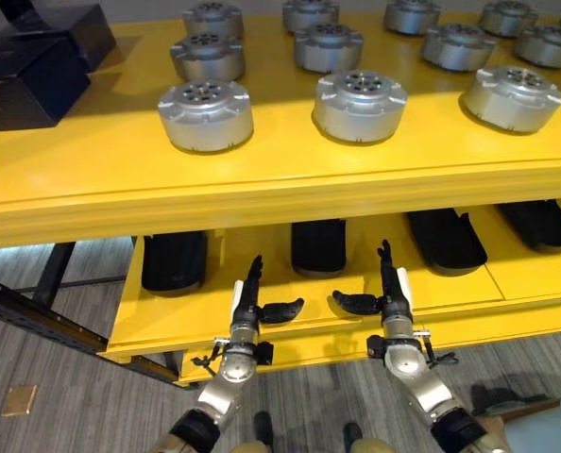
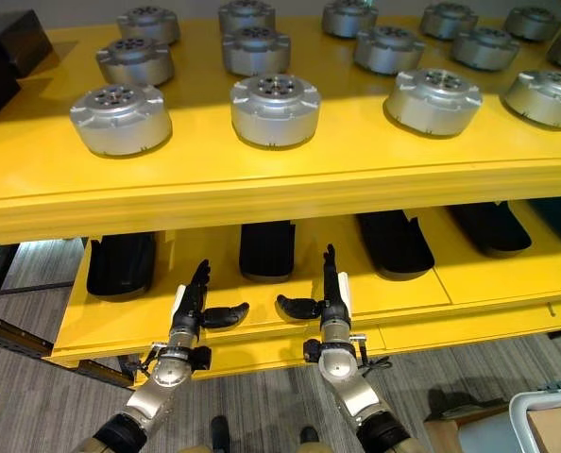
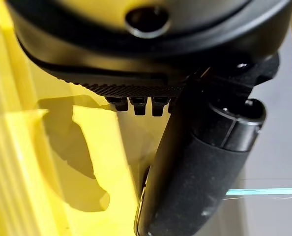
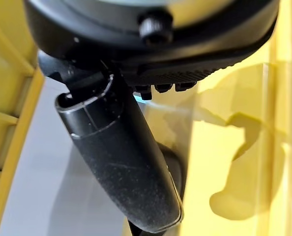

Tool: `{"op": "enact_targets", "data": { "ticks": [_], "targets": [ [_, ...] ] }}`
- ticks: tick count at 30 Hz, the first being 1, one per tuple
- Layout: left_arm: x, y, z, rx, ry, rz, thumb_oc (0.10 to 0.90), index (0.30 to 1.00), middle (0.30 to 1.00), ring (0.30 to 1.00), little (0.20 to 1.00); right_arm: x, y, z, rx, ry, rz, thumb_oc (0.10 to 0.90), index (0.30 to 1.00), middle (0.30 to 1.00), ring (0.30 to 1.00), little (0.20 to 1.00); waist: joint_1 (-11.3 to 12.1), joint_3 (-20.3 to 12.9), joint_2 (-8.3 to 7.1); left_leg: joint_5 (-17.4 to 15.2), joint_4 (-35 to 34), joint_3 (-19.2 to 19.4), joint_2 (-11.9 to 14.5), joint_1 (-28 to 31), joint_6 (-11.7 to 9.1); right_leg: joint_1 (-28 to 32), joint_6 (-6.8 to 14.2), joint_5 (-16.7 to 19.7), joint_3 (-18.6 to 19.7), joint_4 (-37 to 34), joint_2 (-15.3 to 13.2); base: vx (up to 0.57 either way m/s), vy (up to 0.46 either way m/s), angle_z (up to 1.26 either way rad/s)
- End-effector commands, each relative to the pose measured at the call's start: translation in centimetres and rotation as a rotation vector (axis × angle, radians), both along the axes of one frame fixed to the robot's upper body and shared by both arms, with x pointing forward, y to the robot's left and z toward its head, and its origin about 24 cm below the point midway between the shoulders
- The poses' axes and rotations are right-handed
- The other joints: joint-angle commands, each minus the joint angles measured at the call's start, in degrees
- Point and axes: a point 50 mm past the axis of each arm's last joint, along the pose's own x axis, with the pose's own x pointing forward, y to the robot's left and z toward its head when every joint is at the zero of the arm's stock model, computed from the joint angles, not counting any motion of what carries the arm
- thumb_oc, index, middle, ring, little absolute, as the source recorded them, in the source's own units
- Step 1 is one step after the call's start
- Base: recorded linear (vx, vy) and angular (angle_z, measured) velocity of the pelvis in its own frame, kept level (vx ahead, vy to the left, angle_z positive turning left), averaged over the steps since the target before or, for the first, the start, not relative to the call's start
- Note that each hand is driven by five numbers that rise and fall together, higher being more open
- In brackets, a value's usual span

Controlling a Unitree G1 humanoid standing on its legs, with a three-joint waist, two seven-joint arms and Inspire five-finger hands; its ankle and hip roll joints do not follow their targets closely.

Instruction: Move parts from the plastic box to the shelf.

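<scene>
Nearest to me, the left hand and the right hand are held up side by side over the front edge of the yellow shelf's lower level. Both are empty, fingers straight and released, pointing toward the back of the shelf, thumbs turned in toward each other with a gap between them. Neither hand touches a part.

Just past the hands, under the overhang, a row of black trays lies on the lower level, running from its left end to its right end, their far halves hidden beneath the upper board.

Above them is the upper level of the shelf, a broad yellow board with a thick front edge. The parts, round silver metal housings with a ring of holes on top, stand flat on it in rows: four along the front, more behind toward the back edge, all apart from one another. At the far left corner of that level sit dark boxes.

A corner of the plastic box shows on the floor, low at the right, well apart from the hands.
</scene>
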Motion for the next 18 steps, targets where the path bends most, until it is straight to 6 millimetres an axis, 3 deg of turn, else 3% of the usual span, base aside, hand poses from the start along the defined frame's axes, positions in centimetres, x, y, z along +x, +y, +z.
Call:
{"op": "enact_targets", "data": {
  "ticks": [1, 18],
  "targets": [
    [3.2, -3.2, 5.0, -0.038, -0.245, -0.112, 0.9, 1.0, 1.0, 1.0, 1.0, 3.1, 1.6, 5.9, 0.086, -0.252, 0.012, 0.9, 1.0, 1.0, 1.0, 1.0, 1.3, -1.1, -0.14, -8.3, 7.1, -1.9, 3.5, -0.5, -0.7, -3.6, -1.4, -5.9, -3.1, 10.6, -1.7, 0.04, 0.001, 0.01],
    [5.2, -5.8, 6.7, -0.104, -0.252, -0.173, 0.9, 1.0, 1.0, 1.0, 1.0, 6.2, 2.9, 7.7, 0.196, -0.214, 0.021, 0.9, 1.0, 1.0, 1.0, 1.0, 0.8, 2.9, 0.86, -8.0, 9.3, -2.0, 3.1, -3.1, -0.6, -6.6, -1.9, -6.2, -2.0, 13.6, -1.5, 0.0, 0.0, 0.0]
  ]
}}
